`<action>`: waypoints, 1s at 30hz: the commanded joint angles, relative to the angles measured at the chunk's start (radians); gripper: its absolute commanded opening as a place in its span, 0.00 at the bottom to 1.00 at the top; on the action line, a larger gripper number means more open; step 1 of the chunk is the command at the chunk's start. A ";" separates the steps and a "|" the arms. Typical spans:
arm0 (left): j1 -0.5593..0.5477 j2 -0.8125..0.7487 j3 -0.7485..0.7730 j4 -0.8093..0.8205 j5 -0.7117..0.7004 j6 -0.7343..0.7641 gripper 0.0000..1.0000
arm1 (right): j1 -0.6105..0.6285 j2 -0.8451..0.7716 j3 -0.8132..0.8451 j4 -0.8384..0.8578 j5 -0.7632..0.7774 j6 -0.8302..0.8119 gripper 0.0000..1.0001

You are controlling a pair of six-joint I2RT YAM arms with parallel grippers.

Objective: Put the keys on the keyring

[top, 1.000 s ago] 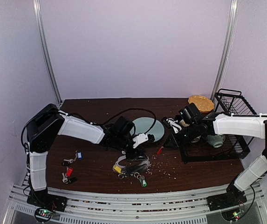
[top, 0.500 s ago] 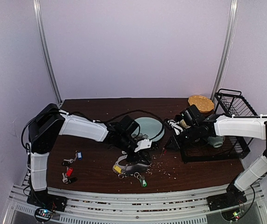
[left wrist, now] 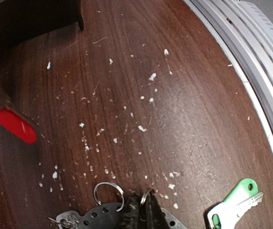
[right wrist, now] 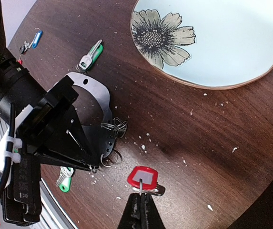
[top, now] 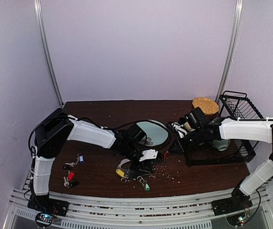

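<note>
The keyring [top: 126, 168] is a grey perforated metal band lying near the table's front, also seen in the right wrist view [right wrist: 98, 98] and at the bottom of the left wrist view [left wrist: 96, 218]. My left gripper [left wrist: 144, 210] is down at it, its fingertips pinched on a small split ring [left wrist: 146, 195] at the band's edge. My right gripper [right wrist: 141, 207] is shut on the ring of a red-tagged key [right wrist: 145, 177], held just right of the left gripper [top: 146, 162]. Green-tagged keys [top: 146, 187] [right wrist: 91, 56] lie by the keyring. Blue-tagged [top: 81, 158] and red-tagged [top: 70, 175] keys lie far left.
A pale green flowered plate [top: 157, 136] sits behind the grippers. At the right stands a black wire rack [top: 246, 113] with a cup [top: 219, 143] in it, and behind the rack a tan round thing [top: 203, 104]. White crumbs dot the wood. The table's metal front rail [left wrist: 255, 71] runs close by.
My left gripper has moved right and down onto the keyring and closed on a small split ring. My right gripper has held the red-tagged key in about the same place.
</note>
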State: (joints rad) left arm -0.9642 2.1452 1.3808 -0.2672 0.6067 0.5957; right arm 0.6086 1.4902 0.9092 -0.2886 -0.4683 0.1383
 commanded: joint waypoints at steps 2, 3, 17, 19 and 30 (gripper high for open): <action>-0.008 -0.019 0.007 -0.021 -0.019 0.018 0.00 | -0.006 -0.032 -0.020 0.009 -0.004 0.006 0.00; -0.008 -0.029 0.002 -0.021 -0.022 0.019 0.00 | -0.006 -0.033 -0.021 0.009 -0.004 0.007 0.00; 0.056 -0.472 -0.339 0.567 0.114 -0.226 0.00 | -0.004 -0.100 -0.022 0.042 -0.148 -0.057 0.00; 0.056 -0.523 -0.359 0.584 0.100 -0.224 0.00 | -0.002 -0.113 -0.022 0.049 -0.179 -0.074 0.00; 0.056 -0.693 -0.439 0.812 0.137 -0.341 0.00 | 0.010 -0.233 -0.050 0.107 -0.364 -0.149 0.00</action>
State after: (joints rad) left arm -0.9070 1.4876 0.9562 0.3492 0.6823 0.3443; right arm 0.6117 1.3197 0.8829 -0.2306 -0.7261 0.0257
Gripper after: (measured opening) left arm 0.005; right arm 0.015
